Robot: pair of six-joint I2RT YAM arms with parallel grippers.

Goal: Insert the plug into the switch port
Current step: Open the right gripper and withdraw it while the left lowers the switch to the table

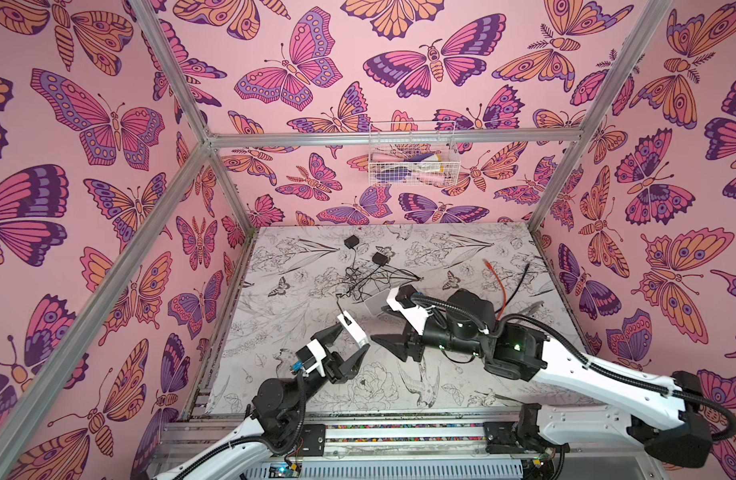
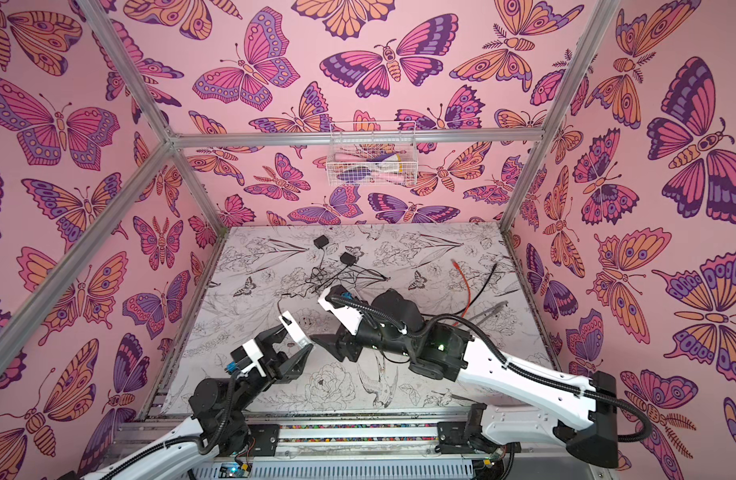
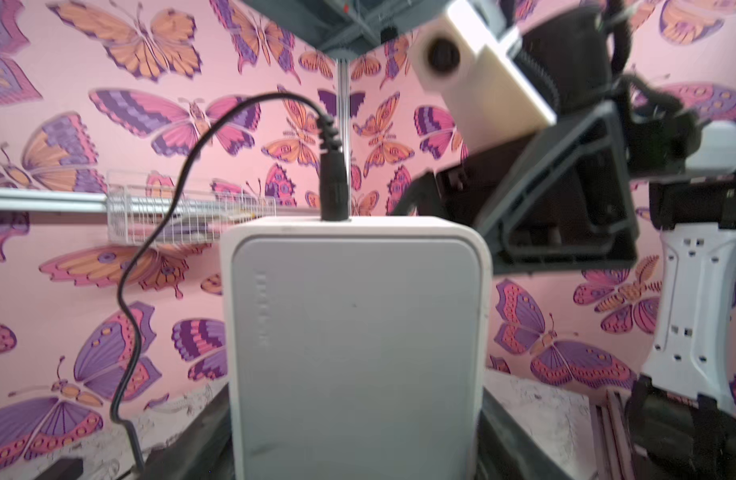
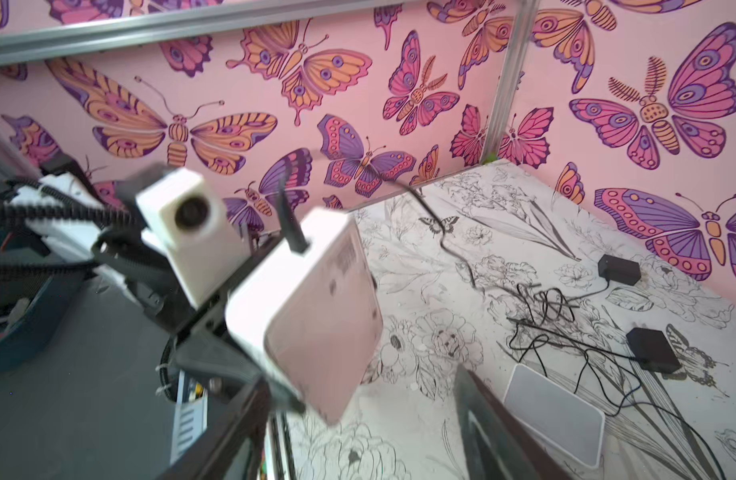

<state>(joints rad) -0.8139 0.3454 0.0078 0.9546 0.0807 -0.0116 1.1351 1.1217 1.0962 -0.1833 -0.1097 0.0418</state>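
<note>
Nearest, at the middle left of the table [image 1: 441,399], the left gripper [image 1: 346,345] is clenched on the two sides of a white switch [image 1: 355,329] and holds it in the air above the table, tilted, with one edge pointing up and to the far side. In the left wrist view the black plug [image 3: 333,187] stands in this far edge of the switch, and its thin black cable [image 3: 150,249] bends away and hangs down to the table; how deep the plug sits, I cannot tell. Just to the right of the switch is the right gripper [image 1: 385,332], with its fingers [image 1: 393,344] released and spread wide, holding nothing and not touching the switch. A little farther, under the right wrist, a second white box [image 4: 553,419] lies flat on the table. Behind it is a tangle of black wire [image 1: 358,278], which leads to two black adapters [image 1: 351,241] lying near each other in the far middle. On the far right side of the table lie an orange cable [image 1: 497,286] and a black cable [image 1: 522,276], side by side. On the far wall hangs a white wire basket [image 1: 412,156] with some coloured things inside, too small to name
</note>
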